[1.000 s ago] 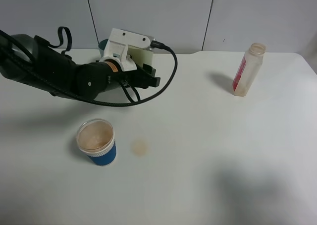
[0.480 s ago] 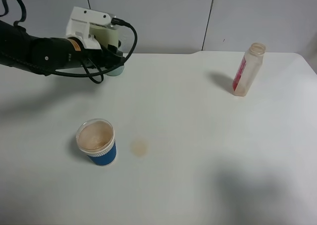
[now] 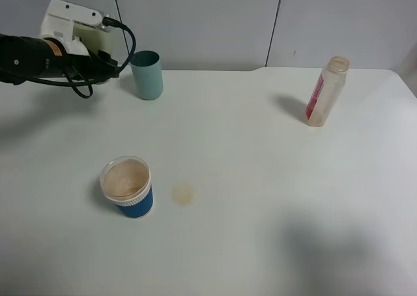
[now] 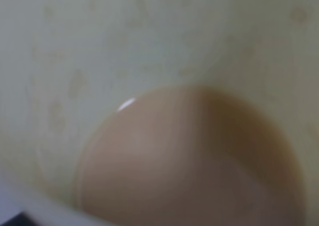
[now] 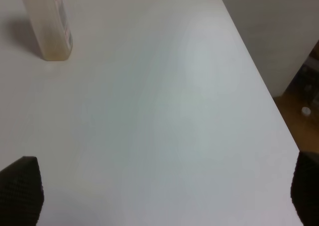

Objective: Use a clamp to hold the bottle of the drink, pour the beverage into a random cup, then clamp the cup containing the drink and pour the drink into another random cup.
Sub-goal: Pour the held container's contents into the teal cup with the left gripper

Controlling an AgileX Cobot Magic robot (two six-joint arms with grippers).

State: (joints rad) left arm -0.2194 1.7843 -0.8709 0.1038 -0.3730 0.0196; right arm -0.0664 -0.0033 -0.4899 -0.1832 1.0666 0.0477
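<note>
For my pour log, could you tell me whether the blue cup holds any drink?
It holds drink: the blue cup shows pinkish-brown liquid inside its white rim.

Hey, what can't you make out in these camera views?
- Grip of the left gripper: exterior high, housing and cables hide the jaws; left wrist shows only the blurred inside of the pale yellow-green cup and beverage.
- Text on the label of the bottle: too small in exterior high, cut off in right wrist.
- Most of the right gripper: outside exterior high; right wrist shows only its pad tips.
</note>
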